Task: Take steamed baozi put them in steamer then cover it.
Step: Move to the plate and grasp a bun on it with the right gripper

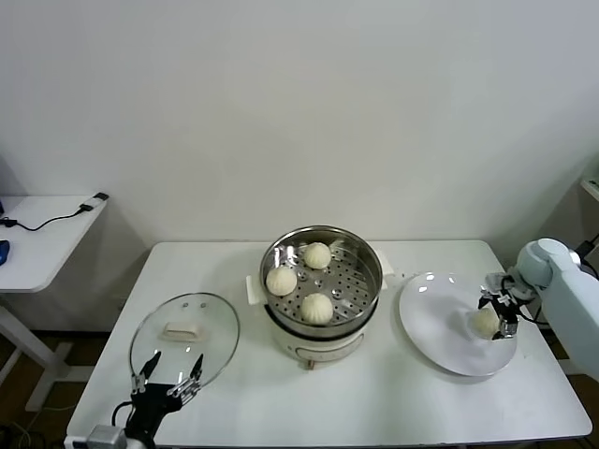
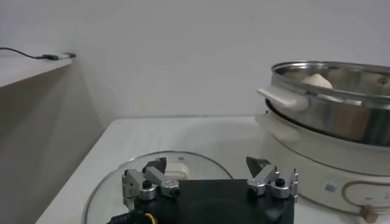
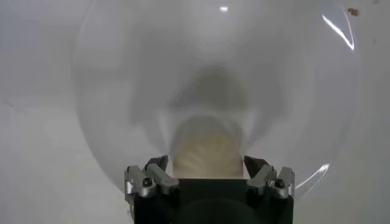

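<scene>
Three buns sit in the steamer point(image 1: 322, 271) mid-table; the right gripper point(image 1: 496, 316), fingers spread, straddles the last bun point(image 1: 484, 322) on the plate point(image 1: 435, 323) near the table's right edge — closing comes next. The left gripper point(image 1: 168, 378), fingers spread, hovers by the lid point(image 1: 184, 339) at the front-left.

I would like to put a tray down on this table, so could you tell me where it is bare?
Bare patches: the front strip between the glass lid and the plate, before the steamer, and the back-left corner behind the lid. Crowded: the front left, where the open left gripper hovers at the lid, and the right side, where the open right gripper straddles the last baozi.
</scene>
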Robot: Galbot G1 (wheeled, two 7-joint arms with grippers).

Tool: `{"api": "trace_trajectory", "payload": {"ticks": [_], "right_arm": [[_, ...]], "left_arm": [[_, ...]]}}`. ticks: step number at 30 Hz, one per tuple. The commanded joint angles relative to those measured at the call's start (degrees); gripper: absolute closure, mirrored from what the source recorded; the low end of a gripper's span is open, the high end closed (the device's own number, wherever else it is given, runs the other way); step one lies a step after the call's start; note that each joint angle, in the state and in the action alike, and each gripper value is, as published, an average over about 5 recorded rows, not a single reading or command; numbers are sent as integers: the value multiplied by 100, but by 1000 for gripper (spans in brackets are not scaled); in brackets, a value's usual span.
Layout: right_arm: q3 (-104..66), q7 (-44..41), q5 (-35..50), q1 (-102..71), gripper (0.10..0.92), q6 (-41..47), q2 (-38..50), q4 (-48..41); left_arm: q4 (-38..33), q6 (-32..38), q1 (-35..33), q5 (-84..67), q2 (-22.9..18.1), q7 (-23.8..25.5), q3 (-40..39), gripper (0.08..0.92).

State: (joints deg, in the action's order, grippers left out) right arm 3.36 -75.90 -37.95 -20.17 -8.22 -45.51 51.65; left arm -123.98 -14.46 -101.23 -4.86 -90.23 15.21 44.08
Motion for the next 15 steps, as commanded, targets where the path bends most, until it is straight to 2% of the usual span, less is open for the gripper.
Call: {"api": "trace_trajectory", "payload": {"ticks": [1,9,15], "right_arm": [[-69,51,-122,18,203,-67,-49,-112],[-27,5,5,77,206,-54,-10,-107],[14,-81,95,120,293,-29,7,-81]], "left_arm": [[32,-5,15,16,-10,1,-15,177],[81,-9,60,20,-9,3,-20,177],[138,-10,111,15,0,2,-37,177]]}}
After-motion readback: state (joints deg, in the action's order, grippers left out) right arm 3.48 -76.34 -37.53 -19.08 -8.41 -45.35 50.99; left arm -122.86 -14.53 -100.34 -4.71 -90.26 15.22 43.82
